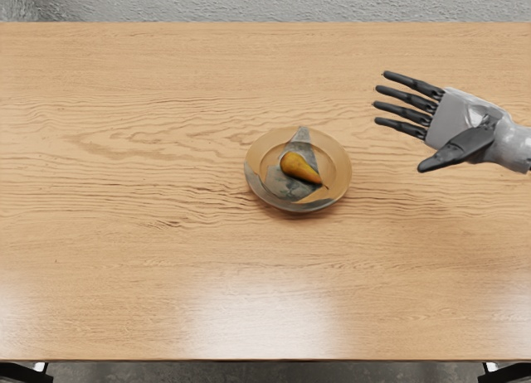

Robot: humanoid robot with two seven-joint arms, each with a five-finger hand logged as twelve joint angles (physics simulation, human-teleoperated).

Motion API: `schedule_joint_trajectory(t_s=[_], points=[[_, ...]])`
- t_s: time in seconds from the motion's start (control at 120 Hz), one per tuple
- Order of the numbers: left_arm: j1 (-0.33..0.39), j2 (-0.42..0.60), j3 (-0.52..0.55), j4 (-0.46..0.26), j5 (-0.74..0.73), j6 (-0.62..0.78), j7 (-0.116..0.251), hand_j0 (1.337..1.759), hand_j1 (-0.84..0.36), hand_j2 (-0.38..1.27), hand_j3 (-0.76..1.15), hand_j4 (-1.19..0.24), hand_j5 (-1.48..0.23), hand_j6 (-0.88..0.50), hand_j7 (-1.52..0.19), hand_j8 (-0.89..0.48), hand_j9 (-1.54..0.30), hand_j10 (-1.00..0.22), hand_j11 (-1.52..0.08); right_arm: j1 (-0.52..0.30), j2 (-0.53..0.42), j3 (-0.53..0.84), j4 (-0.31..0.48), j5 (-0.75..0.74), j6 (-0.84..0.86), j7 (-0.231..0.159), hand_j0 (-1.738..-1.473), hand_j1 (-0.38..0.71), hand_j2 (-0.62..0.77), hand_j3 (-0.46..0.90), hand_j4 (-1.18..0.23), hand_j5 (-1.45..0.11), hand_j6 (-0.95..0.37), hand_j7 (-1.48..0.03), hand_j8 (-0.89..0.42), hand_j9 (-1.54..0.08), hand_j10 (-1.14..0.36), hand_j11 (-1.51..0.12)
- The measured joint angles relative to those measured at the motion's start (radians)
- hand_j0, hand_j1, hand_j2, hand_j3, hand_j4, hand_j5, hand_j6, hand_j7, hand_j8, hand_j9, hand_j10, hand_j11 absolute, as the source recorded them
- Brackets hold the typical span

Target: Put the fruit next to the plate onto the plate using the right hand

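Right of the plate (336, 163), right hand (436, 122) spread wide, holding nothing, pear (299, 167) on the plate

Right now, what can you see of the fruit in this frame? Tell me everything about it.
The fruit is a small, smooth-looking teardrop shape, orange-yellow and somewhat pear-like. It lies on its side with the broad end toward the upper left and the narrow tip toward the lower right. It rests inside the plate, near the centre, and touches nothing else. The right hand is well off to the right, fingers spread, clear of the fruit.
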State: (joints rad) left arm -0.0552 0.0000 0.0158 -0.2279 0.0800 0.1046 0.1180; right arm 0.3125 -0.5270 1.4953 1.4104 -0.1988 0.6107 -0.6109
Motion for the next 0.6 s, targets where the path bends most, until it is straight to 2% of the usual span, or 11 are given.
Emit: schedule_joint_trajectory(t_s=[0.308, 0.6], points=[[0.002, 0.000, 0.002, -0.001, 0.000, 0.000, 0.000, 1.658, 0.34, 0.00, 0.00, 0.00, -0.01, 0.00, -0.01, 0.00, -0.01, 0.00, -0.01, -0.038, -0.016, 0.120, -0.040, 0.009, 0.000, 0.000, -1.658, -0.30, -0.01, 0.00, -0.04, -0.05, -0.04, -0.05, -0.04, -0.05, -0.04, -0.05], [0.002, 0.000, 0.002, -0.001, 0.001, 0.000, 0.000, 1.658, 0.34, 0.00, 0.00, 0.00, -0.01, 0.00, -0.01, 0.00, -0.01, 0.00, -0.01, -0.042, -0.023, 0.147, -0.066, 0.010, 0.000, 0.000, -1.658, -0.31, -0.01, 0.00, -0.04, -0.05, -0.03, -0.05, -0.03, -0.05, -0.04, -0.05]])
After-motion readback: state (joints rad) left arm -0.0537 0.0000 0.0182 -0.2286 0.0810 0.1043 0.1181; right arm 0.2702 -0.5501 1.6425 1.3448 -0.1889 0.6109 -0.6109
